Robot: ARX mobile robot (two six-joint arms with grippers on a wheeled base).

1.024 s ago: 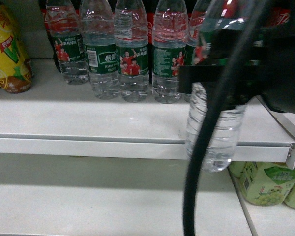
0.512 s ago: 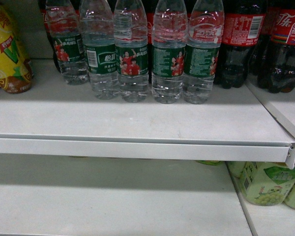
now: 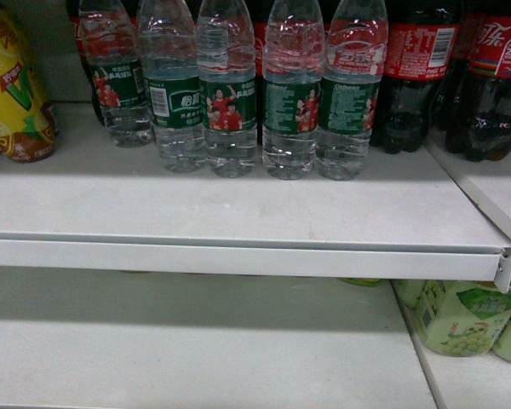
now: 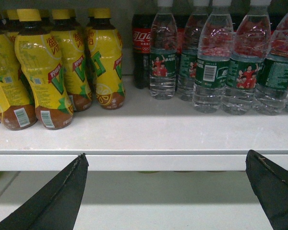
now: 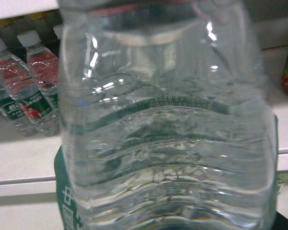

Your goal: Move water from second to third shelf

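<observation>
**Right wrist view: water bottle fills the lens**

Right wrist view is taken up almost wholly by the water (image 5: 168, 124), a clear ribbed bottle with its green label showing at the lower edge, pressed close to the camera. The right gripper's fingers are mostly hidden, so whether it clamps the bottle cannot be told.

The upper shelf (image 3: 238, 209) carries a row of water bottles (image 3: 230, 94) with green labels (five at the front in the head view), cola bottles (image 3: 422, 68) to their right and yellow tea bottles (image 4: 43, 67) to their left. Green cans (image 3: 460, 319) stand on the lower shelf (image 3: 196, 341).

The left gripper (image 4: 165, 191) hangs before the shelf edge, spread wide, nothing between its fingers (image 4: 62, 196).
</observation>
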